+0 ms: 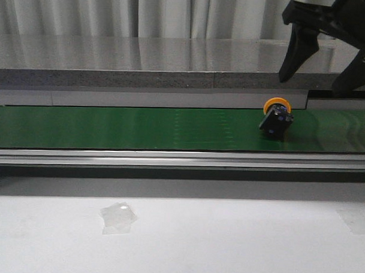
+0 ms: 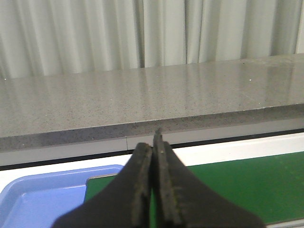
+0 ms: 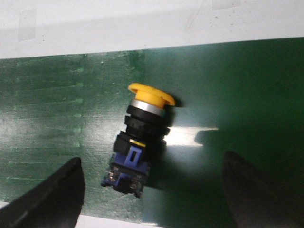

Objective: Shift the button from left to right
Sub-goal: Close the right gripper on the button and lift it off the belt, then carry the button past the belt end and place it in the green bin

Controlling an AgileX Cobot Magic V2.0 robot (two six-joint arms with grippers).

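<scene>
Tools first: the right arm's black two-fingered tool hangs spread wide above the right end of the green conveyor belt, holding nothing and touching nothing; in the right wrist view its two dark fingertips stand far apart on either side of the small push-button switch with a round yellow-orange mushroom head, silvery collar and black-and-blue blocky body, clear of it on both sides; the left arm's black tool has its fingers pressed together with no gap between them and nothing gripped. The switch lies tipped on its side on the belt, toward the right end, its yellow head turned to the far edge of the belt and its terminal end to the near edge. A pale blue plastic tray shows only in the left wrist view, just beside the belt; the part in view holds nothing, and the rest is cut off by the frame and hidden behind the fingers. The right tool's upper part runs out of the front view; a scrap of clear tape lies on the white table.
</scene>
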